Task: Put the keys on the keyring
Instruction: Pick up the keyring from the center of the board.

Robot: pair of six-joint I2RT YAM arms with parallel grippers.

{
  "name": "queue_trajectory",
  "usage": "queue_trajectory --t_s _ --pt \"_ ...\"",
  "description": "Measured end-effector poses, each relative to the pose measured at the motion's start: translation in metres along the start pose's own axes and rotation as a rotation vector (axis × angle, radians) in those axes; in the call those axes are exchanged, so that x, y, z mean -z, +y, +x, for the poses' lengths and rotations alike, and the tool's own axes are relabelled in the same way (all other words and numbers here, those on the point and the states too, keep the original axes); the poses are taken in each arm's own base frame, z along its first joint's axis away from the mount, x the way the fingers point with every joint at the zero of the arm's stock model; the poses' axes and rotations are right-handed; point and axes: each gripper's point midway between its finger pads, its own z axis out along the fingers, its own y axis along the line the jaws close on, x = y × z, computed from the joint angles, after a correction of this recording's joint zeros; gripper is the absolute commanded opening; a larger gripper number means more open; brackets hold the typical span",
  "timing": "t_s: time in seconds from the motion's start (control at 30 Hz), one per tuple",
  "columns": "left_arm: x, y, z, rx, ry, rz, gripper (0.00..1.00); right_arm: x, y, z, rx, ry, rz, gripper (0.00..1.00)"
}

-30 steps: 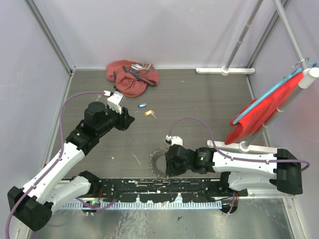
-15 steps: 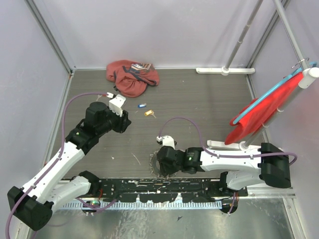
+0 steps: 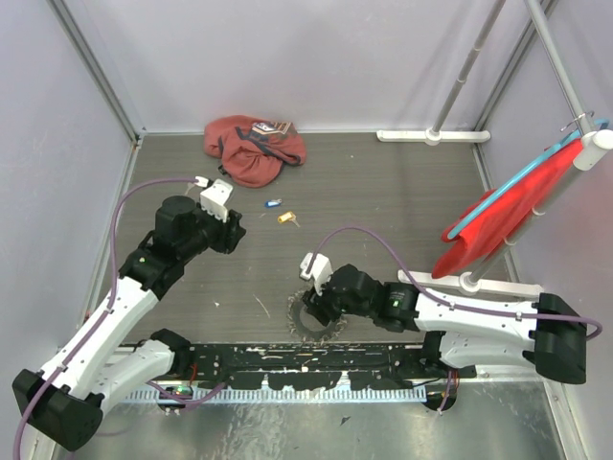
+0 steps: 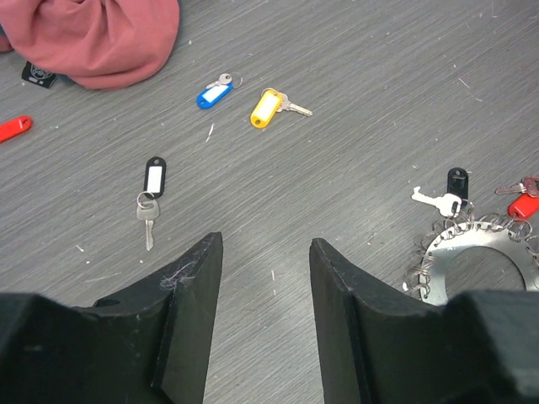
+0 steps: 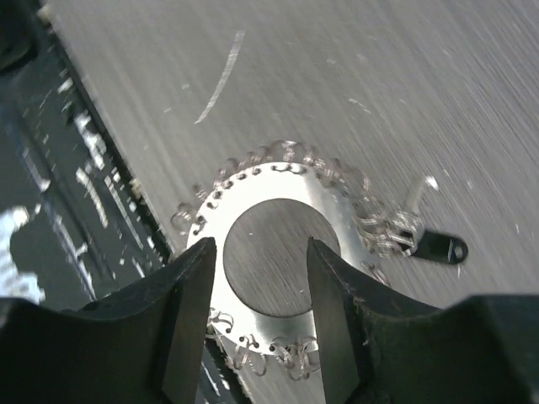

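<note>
Keyring (image 5: 278, 178) flat on table (image 4: 362, 109) by near edge, directly below right gripper (image 5: 258, 248); jaws spread, holding nothing. Left gripper (image 4: 264, 246) spread, holding nothing, above table. Black-tag key (image 4: 152, 187) just ahead of it; blue-tag key (image 4: 214, 92) and yellow-tag key (image 4: 268, 107) farther, near pink bag (image 4: 101, 38).

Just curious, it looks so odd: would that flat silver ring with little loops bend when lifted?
The keyring looks like flat sheet metal, so it probably stays stiff. Lying flush on the table, its edge may be hard to catch. The black-tagged key at its rim would likely dangle.
</note>
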Motion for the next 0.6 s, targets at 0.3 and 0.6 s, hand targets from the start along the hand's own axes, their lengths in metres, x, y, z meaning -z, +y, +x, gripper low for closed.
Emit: queue_trajectory --t_s 0.3,0.6 --pt "0.001 0.006 -0.001 0.010 -0.005 -0.012 0.53 -0.019 0.028 0.024 0.396 0.112 -0.306 0.45" --pt "0.002 0.006 -0.001 0.014 -0.006 -0.006 0.54 -0.047 0.011 0.021 0.383 0.178 -0.263 0.33"
